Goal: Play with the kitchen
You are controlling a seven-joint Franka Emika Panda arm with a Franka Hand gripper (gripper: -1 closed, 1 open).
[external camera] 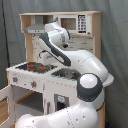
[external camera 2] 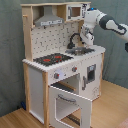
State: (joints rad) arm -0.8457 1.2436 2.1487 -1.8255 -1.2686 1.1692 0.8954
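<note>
Standing against a grey curtain (external camera 2: 10,55), the kitchen (external camera 2: 60,70) rose white and light-wood on a wooden floor (external camera 2: 112,107) in the second exterior view; in the first exterior view the kitchen (external camera: 45,82) was partly hidden by the white arm (external camera: 80,65), which crossed in front of it. In the second exterior view the oven door (external camera 2: 70,106) hung open, swung forward and sideways; the black-red stovetop (external camera 2: 52,59) lay toward the second exterior view's left of the grey sink (external camera 2: 81,50), and the black faucet (external camera 2: 75,39) arched over that sink. The hood (external camera 2: 49,20) sat above the stovetop and the small microwave (external camera 2: 75,11) beside it on the top shelf. The gripper (external camera 2: 88,39) hung above the sink, just beside the faucet; whether its claw was released or clenched could not be told.
</note>
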